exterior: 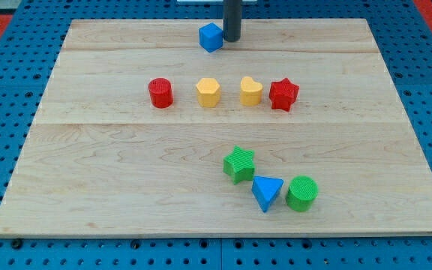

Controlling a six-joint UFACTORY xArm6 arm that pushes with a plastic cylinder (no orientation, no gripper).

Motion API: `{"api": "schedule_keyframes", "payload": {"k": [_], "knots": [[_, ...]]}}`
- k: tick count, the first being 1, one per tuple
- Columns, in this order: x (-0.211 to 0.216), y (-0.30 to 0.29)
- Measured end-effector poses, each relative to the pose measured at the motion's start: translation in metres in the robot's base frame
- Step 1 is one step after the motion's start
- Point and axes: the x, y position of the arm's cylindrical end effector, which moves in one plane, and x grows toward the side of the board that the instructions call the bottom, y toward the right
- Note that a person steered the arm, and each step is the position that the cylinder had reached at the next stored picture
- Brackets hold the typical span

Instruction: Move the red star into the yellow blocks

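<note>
Red star (pixel 283 94) sits just right of the yellow heart (pixel 250 91), almost touching; a yellow hexagon (pixel 208 93) lies further left. We see my tip (pixel 232 39), a plain rod without jaws, beside the blue cube (pixel 211 37).

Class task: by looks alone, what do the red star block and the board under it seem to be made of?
Red star block: probably matte plastic, perhaps 3D-printed; its sides show fine ridged lines. Pale board: apparently unvarnished light wood; grain streaks and plank seams run across it, with little shine.
</note>
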Motion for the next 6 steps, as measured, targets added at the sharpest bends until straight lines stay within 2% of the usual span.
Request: {"api": "schedule_keyframes", "payload": {"k": [1,2,3,4,6], "knots": [[0.051,0.000],[0.050,0.087],[0.082,0.139],[0.121,0.108],[0.164,0.018]]}}
